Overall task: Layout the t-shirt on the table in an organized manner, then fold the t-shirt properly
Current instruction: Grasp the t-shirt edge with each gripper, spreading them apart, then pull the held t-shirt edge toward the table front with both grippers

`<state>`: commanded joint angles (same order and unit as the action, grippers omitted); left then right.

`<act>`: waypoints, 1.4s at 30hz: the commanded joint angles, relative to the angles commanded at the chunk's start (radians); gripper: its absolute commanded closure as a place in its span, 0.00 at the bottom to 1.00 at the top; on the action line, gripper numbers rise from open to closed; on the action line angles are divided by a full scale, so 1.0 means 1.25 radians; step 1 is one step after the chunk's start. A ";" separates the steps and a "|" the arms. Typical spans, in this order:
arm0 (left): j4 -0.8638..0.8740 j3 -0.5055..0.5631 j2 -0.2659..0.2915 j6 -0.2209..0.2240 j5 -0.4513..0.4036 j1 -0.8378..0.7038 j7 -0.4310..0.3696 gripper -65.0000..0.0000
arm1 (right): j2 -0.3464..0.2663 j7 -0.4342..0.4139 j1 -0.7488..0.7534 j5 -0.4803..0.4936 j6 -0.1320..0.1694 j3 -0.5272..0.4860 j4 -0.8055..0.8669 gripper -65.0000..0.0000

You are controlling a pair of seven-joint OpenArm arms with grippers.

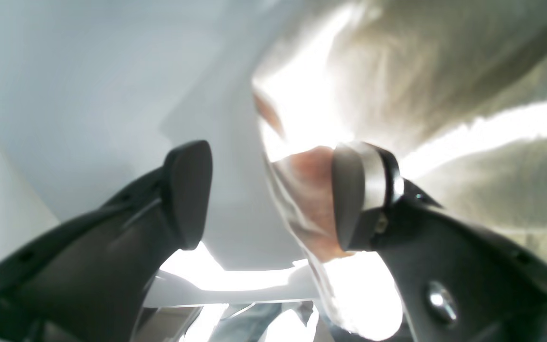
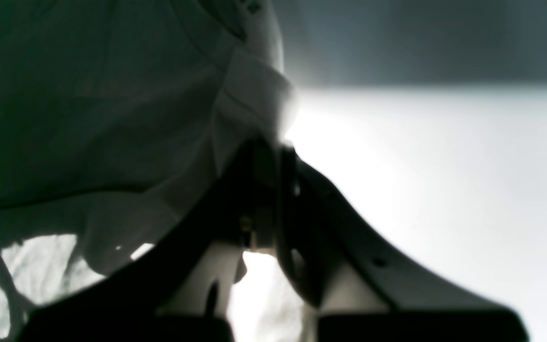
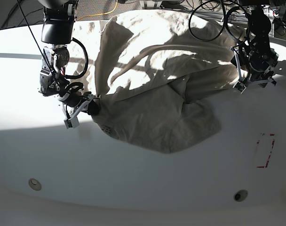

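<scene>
Here the big smooth white bench (image 3: 147,188) is carrying the large wrinkled beige cotton t-shirt (image 3: 152,84), which is lying crumpled across the middle and far part of it. A red dashed rectangle mark (image 3: 265,150) is sitting on the bench near the right side, well apart from the cloth. The right pincer (image 3: 89,106) is pinching a bunched edge of the t-shirt, its jaws pressed together. The left pincer (image 1: 268,194) is standing wide open, one finger touching the cloth edge.
</scene>
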<state>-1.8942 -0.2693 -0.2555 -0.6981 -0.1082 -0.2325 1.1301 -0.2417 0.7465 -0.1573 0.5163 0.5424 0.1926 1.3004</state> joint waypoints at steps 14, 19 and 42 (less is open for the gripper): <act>0.102 0.011 0.000 0.000 -0.005 0.014 -0.001 0.91 | 0.000 0.000 0.002 0.000 0.000 0.001 0.000 1.00; 0.163 0.033 -0.004 0.000 -0.005 0.047 -0.002 0.98 | 0.000 0.000 0.002 0.002 0.000 0.004 0.000 1.00; 0.562 0.336 -0.065 0.000 -0.007 0.560 -0.169 1.00 | -0.004 -0.001 -0.009 0.000 -0.006 0.106 0.000 1.00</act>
<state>-1.1914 0.1511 -0.3368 -0.6981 -0.1174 0.4672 0.9183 -0.2463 0.7449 -0.1680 0.5163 0.5347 0.3245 1.3004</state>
